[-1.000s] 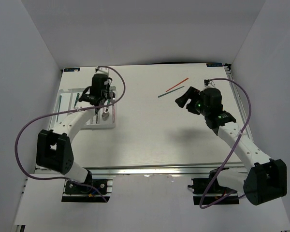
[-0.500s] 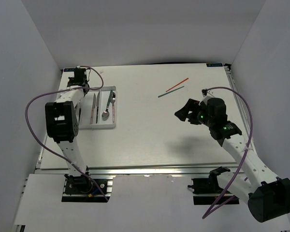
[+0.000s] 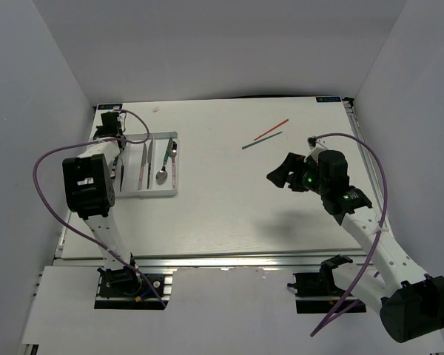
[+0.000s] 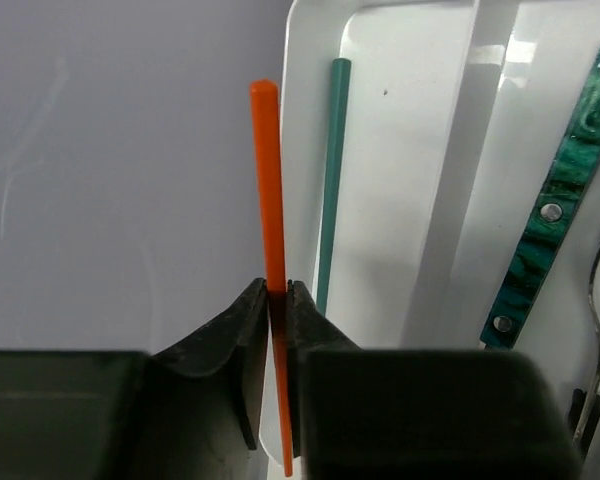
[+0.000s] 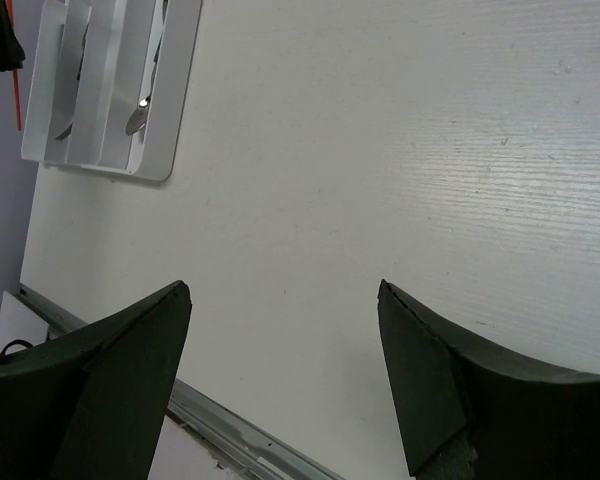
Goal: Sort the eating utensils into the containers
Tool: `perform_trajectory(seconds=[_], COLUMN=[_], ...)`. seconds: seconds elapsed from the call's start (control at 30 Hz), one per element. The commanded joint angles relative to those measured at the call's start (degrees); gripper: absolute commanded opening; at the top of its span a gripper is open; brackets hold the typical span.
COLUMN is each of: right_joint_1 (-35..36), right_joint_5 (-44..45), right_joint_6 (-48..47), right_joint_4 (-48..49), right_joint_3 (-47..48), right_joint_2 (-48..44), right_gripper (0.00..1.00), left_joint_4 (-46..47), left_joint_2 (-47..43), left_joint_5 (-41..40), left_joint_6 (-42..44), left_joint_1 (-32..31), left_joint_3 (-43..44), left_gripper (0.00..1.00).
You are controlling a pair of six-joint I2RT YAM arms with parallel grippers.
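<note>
My left gripper (image 4: 277, 300) is shut on a red chopstick (image 4: 267, 180), which it holds along the left rim of the white tray (image 4: 305, 120). A teal chopstick (image 4: 332, 170) lies in the tray's leftmost slot. A teal-handled utensil (image 4: 560, 190) lies one slot to the right. In the top view the left gripper (image 3: 109, 132) is at the tray's (image 3: 149, 193) far left corner. A knife (image 3: 143, 164) and a spoon (image 3: 163, 166) lie in the slots. One red chopstick (image 3: 271, 129) and one teal chopstick (image 3: 262, 141) lie on the table. My right gripper (image 3: 275, 171) is open and empty, near of them.
White walls close in the table on the left, right and back. The left wall is close beside the tray. The right wrist view shows the tray (image 5: 170, 130) far off at upper left and the table's metal front rail (image 5: 210, 425).
My left gripper moved from above the tray's middle to its far left corner, with the red chopstick in it. My right gripper drew back toward me, away from the two chopsticks.
</note>
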Motion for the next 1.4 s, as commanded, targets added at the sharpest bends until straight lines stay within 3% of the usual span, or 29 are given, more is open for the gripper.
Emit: perform_trajectory(seconds=[0.0,0.03,0.07,0.2,0.37,0.47,0.5,0.53,0.7,0.8,0.9,0.97,1.0,1.03,1.07,1.1,1.17,1.2,1.23,1.33,1.37], right_joint_1=[0.09,0.09,0.09,0.09,0.09,0.27,0.27,0.35,0.44,0.35,-0.26,-0.87,-1.05,-1.05,-1.05,-1.05,-1.05,-1.05,-1.23,-2.01,-2.11], right_joint_5=[-0.9,-0.72,-0.55,0.42,1.64,10.3,12.53,14.29,28.7,34.17,34.26,36.53,37.33,38.03,38.13,37.78,36.37,36.54,36.81,36.99,36.03], right_joint_6=[-0.71,-0.71,-0.8,-1.33,-1.33,-1.24,-1.5,-1.59,2.62,7.1,9.48,13.07,14.74,15.89,18.34,19.32,20.29,20.12,19.68,16.53,14.95], right_joint_4=[0.89,0.89,0.81,-0.6,-0.69,-5.24,-6.39,-7.18,-12.37,-17.97,-22.03,-28.95,-35.69,-37.5,-38.21,-37.61,-32.26,-30.33,-28.66,-25.04,-23.73], right_joint_3=[2.52,2.52,2.7,3.66,4.19,6.9,7.96,9.01,19.99,31.64,45.2,53.1,59.32,60.17,59.39,57.39,46.86,43.08,36.08,28.3,24.18], right_joint_2=[-0.4,-0.49,-0.58,-0.84,0.12,4.93,6.96,9.15,25.06,35.78,47.91,57.19,59.52,61.1,61.38,60.34,54.12,51.57,48.76,38.3,33.48], right_gripper=[0.8,0.8,0.8,0.8,0.8,0.89,0.89,0.89,0.89,0.89,0.89,0.89,0.89,0.89,0.89,0.89,0.89,0.89,0.89,0.89,0.89], left_joint_4=[1.18,2.22,2.5,3.9,2.86,-1.44,-4.68,-6.36,-13.5,-14.19,-12.81,-7.46,1.88,5.02,5.83,2.01,-3.1,-6.95,-8.04,-11.99,-13.22], left_joint_2=[0.4,0.49,0.58,0.05,-1.0,-3.11,-3.9,-4.86,-18.12,-27.5,-34.13,-37.2,-39.3,-39.5,-38.89,-34.71,-27.59,-23.63,-16.02,-4.82,2.35], left_joint_5=[2.78,2.34,2.42,3.04,3.03,5.84,6.46,6.47,7.34,15.48,31.56,43.05,53.47,54.97,53.07,49.57,42.86,41.99,40.67,39.61,35.86], left_joint_6=[-1.23,-1.5,-1.76,-4.57,-7.74,-13.09,-16.84,-19.06,-39.08,-53.93,-55.47,-56.78,-59.57,-59.95,-58.47,-51.58,-45.82,-41.97,-40.1,-31.76,-30.0], left_joint_1=[0.51,0.86,1.13,1.66,1.66,1.48,1.4,0.61,-1.94,-1.95,-1.95,-1.95,-3.51,-5.35,-9.29,-17.77,-24.68,-29.32,-31.19,-37.0,-38.23], left_joint_3=[0.65,0.22,-0.66,-1.72,0.21,4.42,5.65,7.4,4.71,-2.76,-9.26,-16.7,-19.27,-20.52,-17.92,-14.5,-6.07,2.59,6.68,22.67,26.89], left_gripper=[0.26,0.32,0.44,0.64,0.77,0.84,0.88,0.98,0.98,0.98,0.98,0.98,0.98,0.98,0.98,0.98,0.98,0.98,0.98,0.98,0.98])
